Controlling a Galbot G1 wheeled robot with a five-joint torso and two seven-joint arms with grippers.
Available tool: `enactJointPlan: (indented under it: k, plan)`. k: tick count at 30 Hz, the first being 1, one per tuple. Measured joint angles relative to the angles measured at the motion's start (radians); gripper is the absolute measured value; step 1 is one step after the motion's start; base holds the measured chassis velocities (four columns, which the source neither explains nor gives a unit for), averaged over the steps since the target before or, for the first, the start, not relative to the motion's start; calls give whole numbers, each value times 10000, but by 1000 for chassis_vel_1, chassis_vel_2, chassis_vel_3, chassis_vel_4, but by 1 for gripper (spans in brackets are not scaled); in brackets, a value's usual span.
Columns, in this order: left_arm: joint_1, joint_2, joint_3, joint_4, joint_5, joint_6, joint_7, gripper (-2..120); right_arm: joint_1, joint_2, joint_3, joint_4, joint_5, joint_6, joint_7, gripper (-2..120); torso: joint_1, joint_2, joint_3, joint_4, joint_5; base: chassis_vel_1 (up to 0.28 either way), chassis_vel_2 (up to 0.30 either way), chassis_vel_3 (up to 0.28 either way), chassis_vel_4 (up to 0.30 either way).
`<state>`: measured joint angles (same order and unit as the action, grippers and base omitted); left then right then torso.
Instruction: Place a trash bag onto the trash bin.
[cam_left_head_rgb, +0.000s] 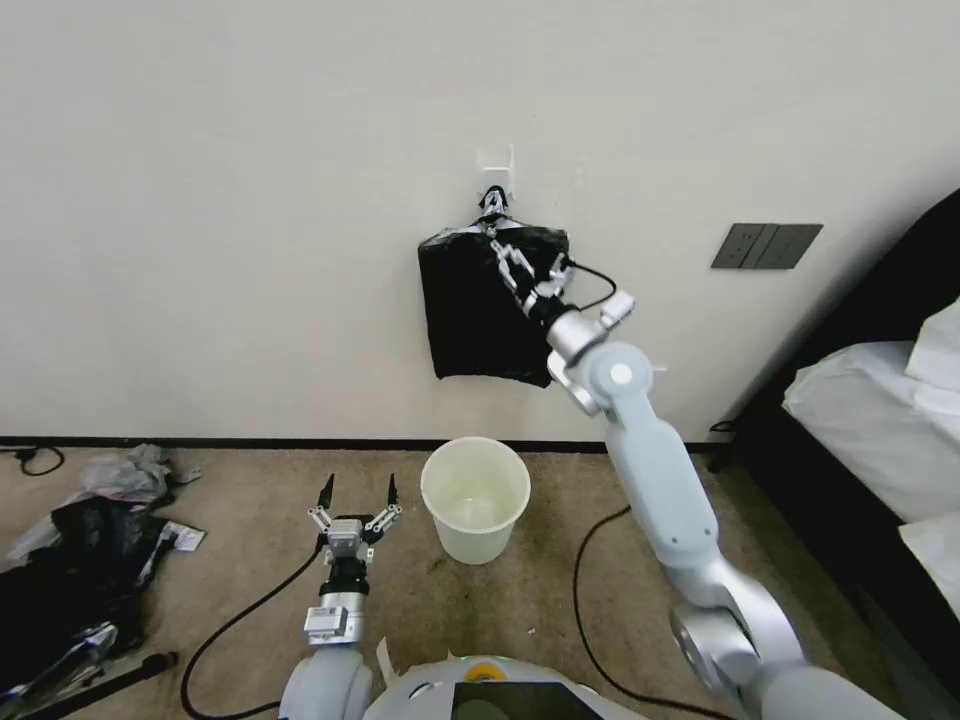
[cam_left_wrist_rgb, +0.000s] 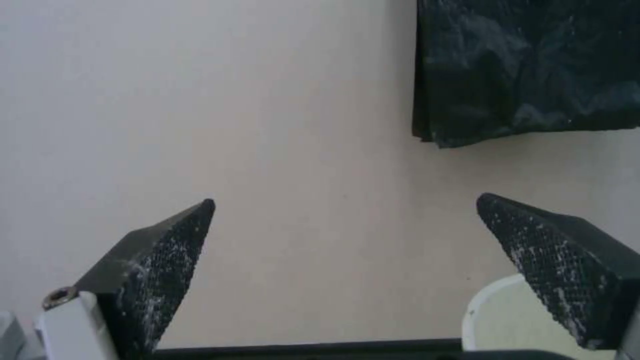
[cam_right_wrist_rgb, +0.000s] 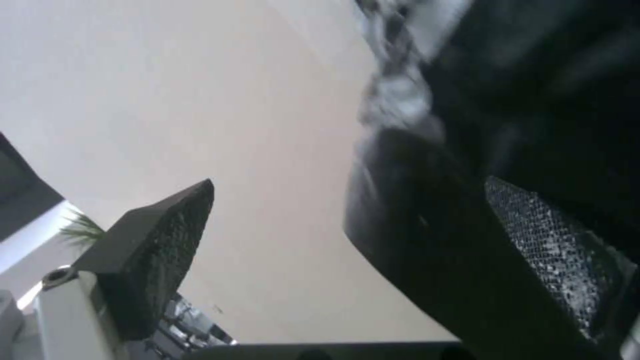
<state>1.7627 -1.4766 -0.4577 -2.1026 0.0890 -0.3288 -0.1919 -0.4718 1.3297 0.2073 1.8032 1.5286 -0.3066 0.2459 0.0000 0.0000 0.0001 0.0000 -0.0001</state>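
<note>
So the trash bag isn't separated out yet as far as I can tell: what's hanging on the far wall (cam_left_head_rgb: 250, 200) is the flat bundle of black bags (cam_left_head_rgb: 478, 310), silvery tie at the top on a little white hook (cam_left_head_rgb: 497, 160), right above the trash bin (cam_left_head_rgb: 474, 497). The right gripper (cam_left_head_rgb: 527, 270) is up at the bundle's upper right part, fingers spread. The right wrist view is blurry, so I'd only guess black film sits between them, nothing pinched. That film looks super thin, glossy and floppy, basically weightless, and probably slippery, with layers that cling together. I'd pinch just the outermost sheet near a top corner or edge, not the thick middle, or the whole stack comes along. The left gripper (cam_left_head_rgb: 357, 500) hovers low, just left of the bin, fingers wide apart and holding nothing. The bin stands open and upright on brownish carpet (cam_left_head_rgb: 250, 560) near the wall. A heap of plastic scraps (cam_left_head_rgb: 80, 540) is at the far left, cables run across the floor, and a bed (cam_left_head_rgb: 880, 420) is on the right
</note>
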Motion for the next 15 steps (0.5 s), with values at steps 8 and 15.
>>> enactJointPlan:
  k: [8,15]
  plan:
    - [-33,45,-95,36,-50,-7,-15,100,860,398,-32,-947,70,-20,-24,100,0,0,-1,0,0,0,0,0,0]
    - [-25,50,-142,11,-61,-9,-31,100,1047,568,-55,-1356,87,-46,-58,99,0,0,-1,0,2,0,0,0,0]
